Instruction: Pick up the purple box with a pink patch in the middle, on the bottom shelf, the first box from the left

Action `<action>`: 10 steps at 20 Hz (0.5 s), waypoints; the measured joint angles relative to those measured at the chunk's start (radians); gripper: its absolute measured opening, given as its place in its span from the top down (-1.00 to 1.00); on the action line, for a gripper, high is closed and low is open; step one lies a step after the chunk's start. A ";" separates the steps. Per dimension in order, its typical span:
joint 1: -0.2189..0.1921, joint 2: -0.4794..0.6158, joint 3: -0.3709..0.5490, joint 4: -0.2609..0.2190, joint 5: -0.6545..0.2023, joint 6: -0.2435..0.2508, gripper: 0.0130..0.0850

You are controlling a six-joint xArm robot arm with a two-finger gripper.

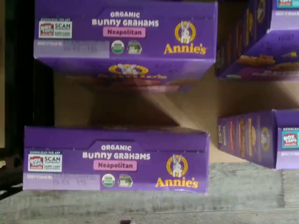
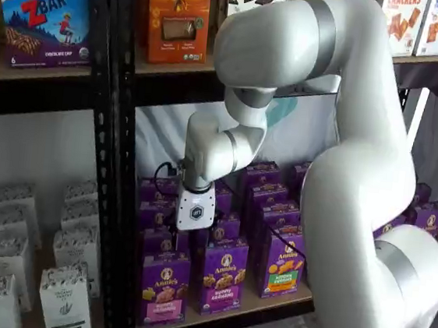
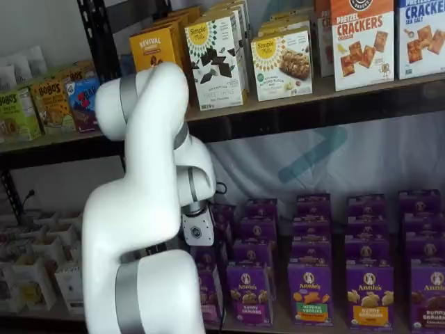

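The purple box (image 2: 164, 287) stands at the front left of the bottom shelf (image 2: 255, 307), with a rabbit seal and a pink band low on its front. The wrist view shows its top (image 1: 117, 158), marked "Bunny Grahams Neapolitan", by the shelf's front edge, with a like carton (image 1: 126, 35) behind it. My gripper (image 2: 195, 218) hangs just above that left column, behind the front box; only its white body shows clearly, and the fingers are lost against the dark cartons. It also shows in a shelf view (image 3: 197, 231), where the arm hides most of the box (image 3: 211, 292).
Several other purple Annie's cartons fill the bottom shelf, among them one with a purple label (image 2: 223, 278) and one with a green-and-orange patch (image 2: 285, 266). A black perforated upright (image 2: 113, 200) stands just left of the box. The higher shelf (image 2: 174, 65) holds orange and white cartons.
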 joint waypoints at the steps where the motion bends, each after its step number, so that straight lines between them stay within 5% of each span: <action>1: -0.002 0.004 -0.007 0.004 0.005 -0.006 -1.00; 10: -0.015 0.039 -0.059 0.035 0.037 -0.046 -1.00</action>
